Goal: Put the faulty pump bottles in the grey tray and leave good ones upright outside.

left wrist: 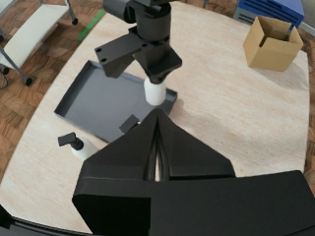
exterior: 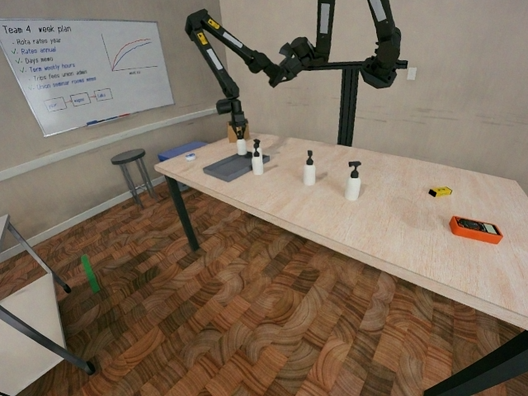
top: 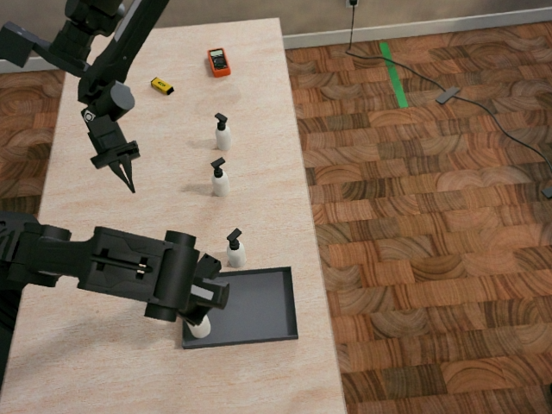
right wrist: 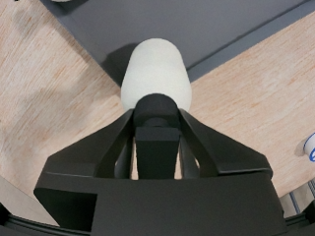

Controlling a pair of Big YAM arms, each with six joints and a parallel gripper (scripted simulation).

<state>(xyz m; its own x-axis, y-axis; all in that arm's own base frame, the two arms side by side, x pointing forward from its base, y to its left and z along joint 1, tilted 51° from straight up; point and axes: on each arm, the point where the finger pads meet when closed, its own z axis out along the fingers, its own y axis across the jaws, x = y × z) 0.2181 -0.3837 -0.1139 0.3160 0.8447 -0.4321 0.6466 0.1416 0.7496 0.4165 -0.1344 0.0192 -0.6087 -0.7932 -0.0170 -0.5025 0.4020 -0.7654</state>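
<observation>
The right gripper (top: 194, 318) (exterior: 241, 134) (left wrist: 156, 79) (right wrist: 156, 116) grasps a bottle at its dark neck, one finger on either side, the pump head between them. Below hangs the white body of the held bottle (top: 200, 328) (exterior: 241, 147) (left wrist: 156, 93) (right wrist: 156, 71), roughly upright over the grey tray (top: 254, 307) (exterior: 228, 166) (left wrist: 108, 93) (right wrist: 212, 25), at its 8 o'clock corner in the top view; whether its base touches, I cannot tell.

Being empty, it should handle light: stiff-walled, smooth, not fragile, but easily tipped. The neck under the head is the sound hold; the rounded shoulder could slip, and gripping the head risks working the pump. My reading is that it is being put down as faulty. It wants a level lowering inside the rim, then a straight, slow release.

Outward, the near bottle (top: 235, 256) (exterior: 257, 165) (left wrist: 85, 149) stands just outside the tray at 12 o'clock in the top view. Farther along 12 o'clock stand the middle bottle (top: 220, 183) (exterior: 308, 173) and the far bottle (top: 222, 138) (exterior: 353, 188). The fifth bottle (exterior: 256, 143) (left wrist: 130, 124) shows at about 5 o'clock from the tray's centre in the left wrist view.

The left gripper (top: 133, 191) (exterior: 272, 84) (left wrist: 157, 117), between 10 and 11 o'clock of the tray from above, is clenched on nothing.
</observation>
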